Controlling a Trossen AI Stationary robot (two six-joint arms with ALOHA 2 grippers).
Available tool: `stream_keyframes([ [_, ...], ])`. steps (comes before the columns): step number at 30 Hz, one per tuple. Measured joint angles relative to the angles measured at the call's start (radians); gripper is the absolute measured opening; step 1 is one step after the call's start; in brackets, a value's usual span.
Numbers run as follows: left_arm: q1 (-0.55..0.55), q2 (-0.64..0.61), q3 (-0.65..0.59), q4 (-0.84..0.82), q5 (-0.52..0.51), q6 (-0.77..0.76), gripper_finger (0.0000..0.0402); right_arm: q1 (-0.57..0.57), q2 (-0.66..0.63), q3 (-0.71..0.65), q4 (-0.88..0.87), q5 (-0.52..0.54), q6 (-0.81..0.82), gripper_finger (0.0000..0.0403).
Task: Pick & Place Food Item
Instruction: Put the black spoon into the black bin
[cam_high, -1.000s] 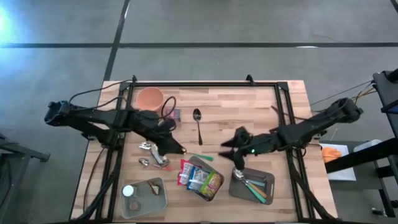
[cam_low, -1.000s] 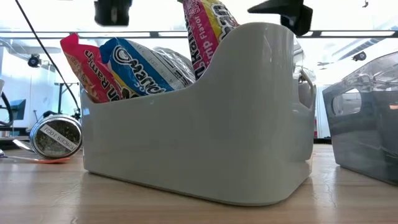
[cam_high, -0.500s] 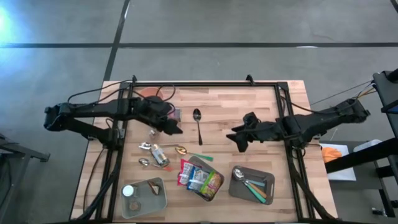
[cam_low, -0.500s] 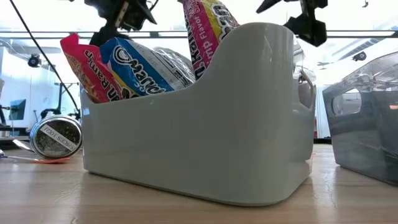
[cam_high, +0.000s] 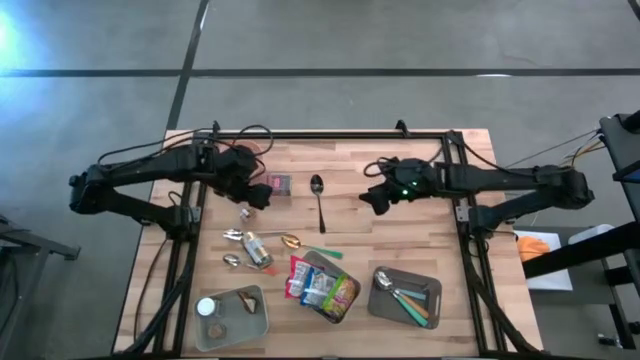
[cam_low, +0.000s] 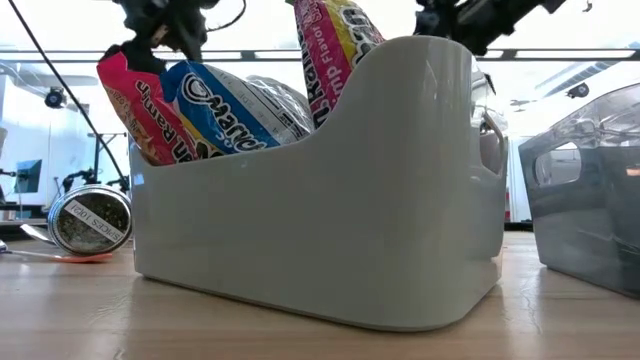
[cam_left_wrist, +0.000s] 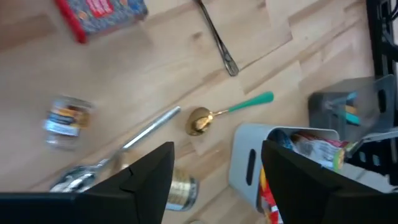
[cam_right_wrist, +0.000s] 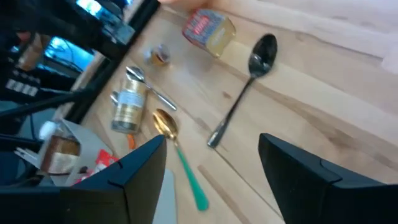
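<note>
Several bright snack packets (cam_high: 322, 285) stand in a white bin (cam_high: 345, 300) near the table's front middle. On the bare wood lie a small red packet (cam_high: 279, 184), a tiny jar (cam_high: 244, 213) and a tin on its side (cam_high: 257, 250). My left gripper (cam_high: 258, 196) hangs open above the table between the red packet and the tiny jar, with nothing between its fingers (cam_left_wrist: 146, 180). My right gripper (cam_high: 371, 199) hangs open to the right of the black spoon (cam_high: 318, 200), also holding nothing; its fingers (cam_right_wrist: 124, 183) show no object between them.
A gold spoon with a green handle (cam_high: 300, 243) lies just behind the bin. A grey tray with utensils (cam_high: 405, 294) sits front right, another tray with food (cam_high: 233, 315) front left. The black spoon lies between the grippers, and an orange bowl stands near the far edge at left.
Both grippers have swung toward the table's far edge. The left left the tin's spot and tipped more steeply down, now by the red packet. The right left the grey tray and now hangs beside the black spoon. Nothing on the table has moved.
</note>
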Motion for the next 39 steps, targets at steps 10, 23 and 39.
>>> stream_keyframes([
  [10, 0.001, -0.025, 0.022, -0.015, -0.042, 0.133, 0.0177, -0.037, 0.26, 0.216, -0.059, -0.052, -0.143, 0.0173],
  [23, 0.0, -0.05, 0.018, -0.059, -0.039, 0.276, 0.0155, -0.068, 0.666, 0.606, -0.321, -0.05, -0.15, 0.0161],
  [39, 0.0, -0.193, 0.018, -0.085, -0.028, 0.44, 0.0155, -0.072, 1.054, 0.972, -0.55, -0.073, 0.031, 0.016],
])
